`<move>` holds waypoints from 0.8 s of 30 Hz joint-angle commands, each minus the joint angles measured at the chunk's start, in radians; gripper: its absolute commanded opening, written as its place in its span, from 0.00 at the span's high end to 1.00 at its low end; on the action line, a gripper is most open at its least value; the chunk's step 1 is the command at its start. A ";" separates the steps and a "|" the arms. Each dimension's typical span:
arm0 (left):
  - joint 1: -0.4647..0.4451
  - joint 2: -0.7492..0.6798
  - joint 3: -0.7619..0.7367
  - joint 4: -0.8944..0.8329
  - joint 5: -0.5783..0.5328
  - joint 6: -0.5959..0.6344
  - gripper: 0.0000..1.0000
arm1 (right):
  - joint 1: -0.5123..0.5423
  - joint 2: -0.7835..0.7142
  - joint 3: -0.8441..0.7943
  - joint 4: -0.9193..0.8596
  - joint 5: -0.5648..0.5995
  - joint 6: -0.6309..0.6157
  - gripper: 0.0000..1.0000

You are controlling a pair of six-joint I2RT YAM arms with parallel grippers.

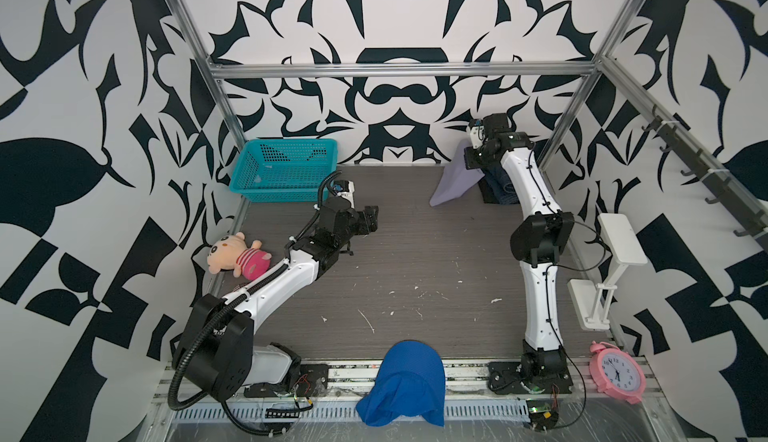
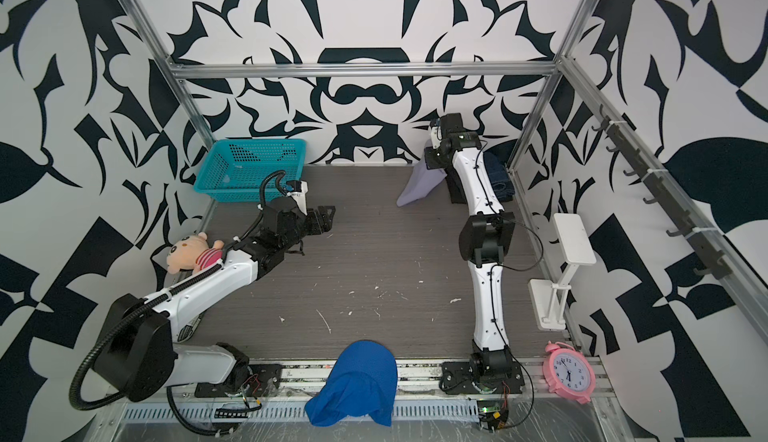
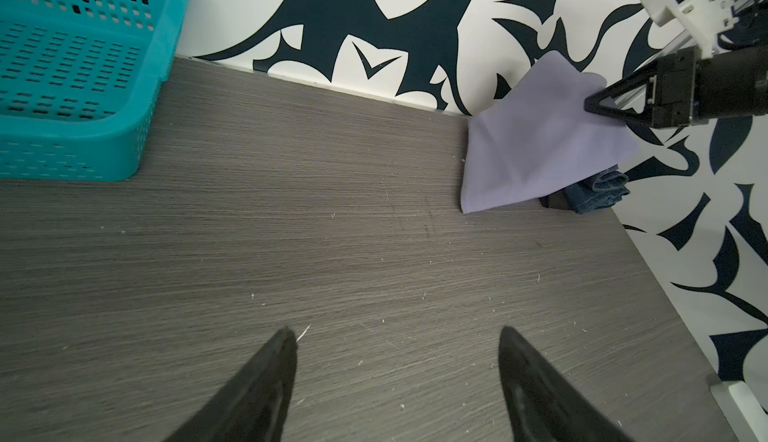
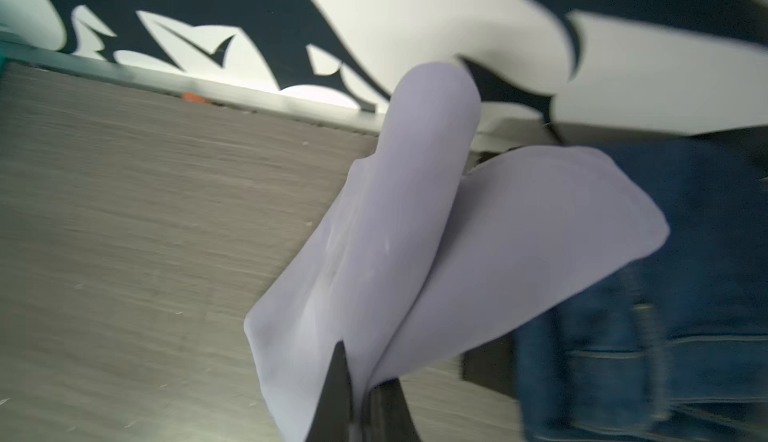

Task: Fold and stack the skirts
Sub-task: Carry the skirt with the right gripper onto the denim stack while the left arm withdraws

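Lavender-grey soft skirt (image 3: 540, 136) hangs folded from my right gripper (image 3: 592, 105), whose jaws are pinched tight on an upper corner of it, over the far right corner of the grey wood-grain table (image 1: 415, 261). Its lower corner seems to reach the surface just beside the stack. Behind it the dark blue denim skirt with stitched seams (image 4: 665, 294) lies folded on the plain black skirt (image 3: 552, 202), both close against the table's right edge. I judge the step in hand to be laying this last piece on the pile. To do it well I would carry the pinched corner low across the denim so the cloth drapes flat rather than bunching. I would draw the trailing corner up onto the pile and let go only once the fold sits square. My left gripper (image 3: 397, 332) stands wide and empty over the table's left half, near the teal perforated plastic basket (image 1: 282, 170) in the far left corner. It could come across to smooth a loose edge.
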 commanded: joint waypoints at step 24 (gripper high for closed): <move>-0.002 -0.046 -0.002 -0.065 -0.046 0.034 0.21 | -0.132 -0.107 0.013 0.294 0.090 -0.444 1.00</move>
